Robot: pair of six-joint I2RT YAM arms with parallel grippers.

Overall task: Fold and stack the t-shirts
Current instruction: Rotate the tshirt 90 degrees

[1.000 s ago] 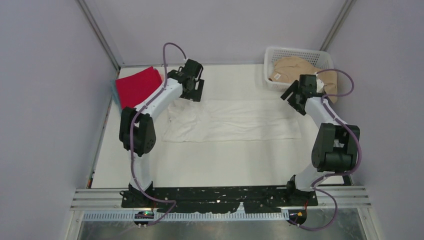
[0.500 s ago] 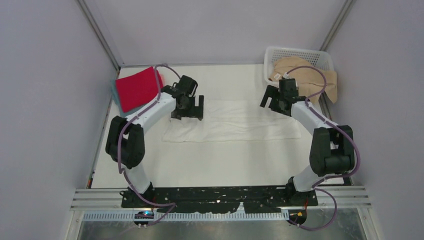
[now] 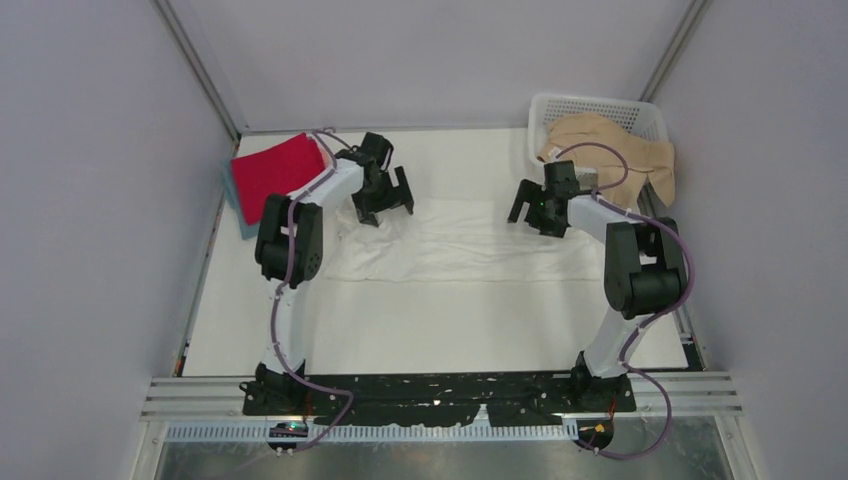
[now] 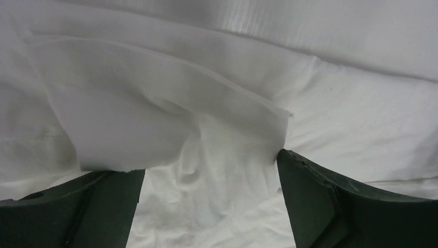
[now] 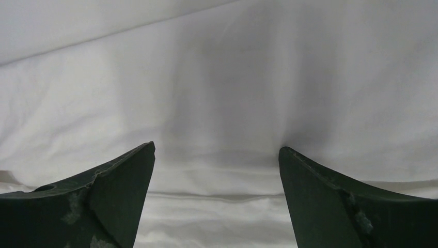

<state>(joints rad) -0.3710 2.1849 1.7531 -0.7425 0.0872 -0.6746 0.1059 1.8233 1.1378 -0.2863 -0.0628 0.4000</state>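
Note:
The white t-shirt [image 3: 470, 245] lies folded lengthwise as a long strip across the middle of the table. My left gripper [image 3: 390, 205] is open over its far left end, where the cloth is rumpled [image 4: 206, 170]. My right gripper [image 3: 532, 210] is open over the strip's far right edge, with a folded edge of the cloth [image 5: 217, 194] between its fingers. Neither holds cloth. The tan t-shirt [image 3: 605, 145] lies heaped in the basket. A red folded shirt [image 3: 275, 172] lies on a teal-blue one [image 3: 238, 212] at the far left. The pink one just shows beside the red one.
A white lattice basket [image 3: 590, 108] stands at the back right corner with the tan shirt hanging over its right rim. Grey walls close in the table on three sides. The arm bases sit at the near edge.
Both grippers have come down and inward onto the far edge of the white shirt, the left toward its left end, the right toward its right end. The cloth at the left end is more rumpled.

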